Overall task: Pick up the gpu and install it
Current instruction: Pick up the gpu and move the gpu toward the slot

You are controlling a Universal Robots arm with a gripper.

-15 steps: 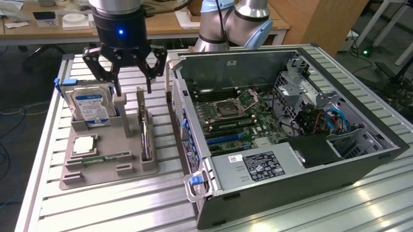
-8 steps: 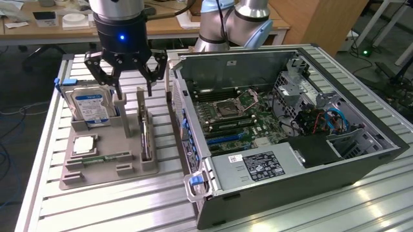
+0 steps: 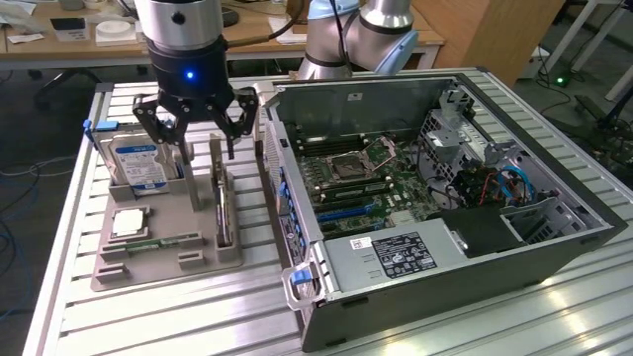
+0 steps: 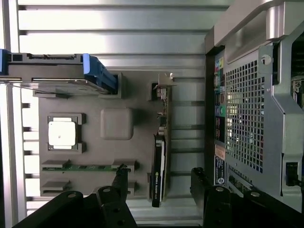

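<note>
The gpu is a thin dark card standing on its edge in a slot of the grey parts tray. My gripper hangs open just above the card's far end, touching nothing. In the wrist view the gpu runs lengthwise between my two black fingers, and the gripper holds nothing. The open computer case lies on its side to the exterior view's right of the tray, with its motherboard and blue card slots exposed.
The tray also holds a silver hard drive with a blue-white label, a square processor and a green memory stick. The case's rear wall stands close beside the gpu. The table is ribbed aluminium.
</note>
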